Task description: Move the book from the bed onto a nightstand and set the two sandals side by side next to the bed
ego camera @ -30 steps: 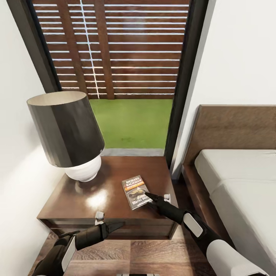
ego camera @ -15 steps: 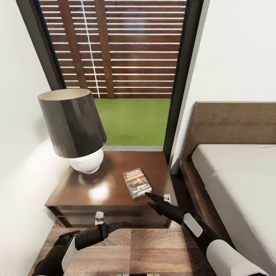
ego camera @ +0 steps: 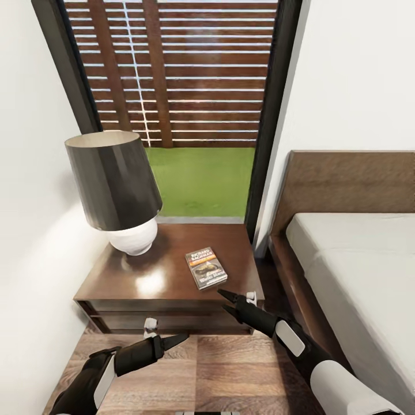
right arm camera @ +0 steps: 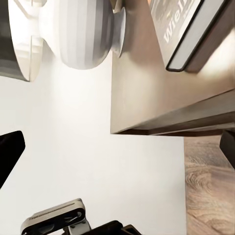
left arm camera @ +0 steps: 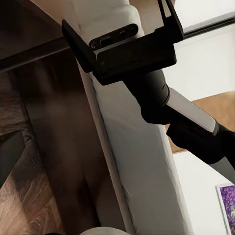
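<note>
The book (ego camera: pixel 206 268) lies flat on the dark brown nightstand (ego camera: pixel 167 276), near its front right part, cover up. Its spine end also shows in the right wrist view as the book (right arm camera: pixel 182 29) on the nightstand (right arm camera: pixel 147 88). My right gripper (ego camera: pixel 225 301) hovers open just off the nightstand's front edge, a short way from the book, holding nothing. My left gripper (ego camera: pixel 177 339) hangs low over the wood floor in front of the nightstand, open and empty. The bed (ego camera: pixel 357 259), with its pale mattress, stands at the right. The sandals are out of view.
A lamp (ego camera: pixel 115 184) with a dark shade and white base stands on the nightstand's back left. Behind is a tall dark-framed window (ego camera: pixel 173 86) showing fence and grass. White walls close in on the left and right. A narrow strip of floor (ego camera: pixel 271 276) separates nightstand and bed.
The camera has backed away, so the nightstand looks farther and smaller. My right fingertips, which were over the book's near edge, are now clear of it. The book stays put.
</note>
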You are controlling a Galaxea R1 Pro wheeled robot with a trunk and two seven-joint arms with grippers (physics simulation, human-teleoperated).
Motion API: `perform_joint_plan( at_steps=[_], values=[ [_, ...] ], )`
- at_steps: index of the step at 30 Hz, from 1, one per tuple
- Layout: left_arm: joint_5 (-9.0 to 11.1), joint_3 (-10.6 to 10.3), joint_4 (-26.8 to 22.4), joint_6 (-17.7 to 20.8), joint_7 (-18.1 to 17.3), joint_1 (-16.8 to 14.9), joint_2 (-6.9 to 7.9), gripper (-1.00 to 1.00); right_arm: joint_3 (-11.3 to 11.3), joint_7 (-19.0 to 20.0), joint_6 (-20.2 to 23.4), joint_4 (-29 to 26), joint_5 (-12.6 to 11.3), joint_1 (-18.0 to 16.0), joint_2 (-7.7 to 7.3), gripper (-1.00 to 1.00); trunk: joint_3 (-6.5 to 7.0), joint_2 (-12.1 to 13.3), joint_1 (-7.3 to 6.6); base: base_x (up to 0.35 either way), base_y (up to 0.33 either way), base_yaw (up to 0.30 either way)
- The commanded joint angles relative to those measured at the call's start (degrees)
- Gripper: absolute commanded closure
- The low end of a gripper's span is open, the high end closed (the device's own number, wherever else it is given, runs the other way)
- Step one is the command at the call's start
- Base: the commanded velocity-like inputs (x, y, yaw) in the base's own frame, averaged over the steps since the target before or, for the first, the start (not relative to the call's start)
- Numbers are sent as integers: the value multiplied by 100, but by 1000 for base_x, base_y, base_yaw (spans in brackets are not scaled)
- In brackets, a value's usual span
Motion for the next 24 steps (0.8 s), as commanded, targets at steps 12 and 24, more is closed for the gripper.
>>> perform_joint_plan(
  at_steps=[12, 24],
  values=[
    [10, 4, 0, 60, -15, -2, 0, -100, 28, 0, 24, 0, -55, -3, -6, -100, -5, -2, -2, -4, 0, 0],
    [9, 3, -4, 60, -15, -2, 1, -100, 28, 0, 22, 0, -48, -3, 29, -100, 150, 7, -20, 0, 0, 0]
  ],
)
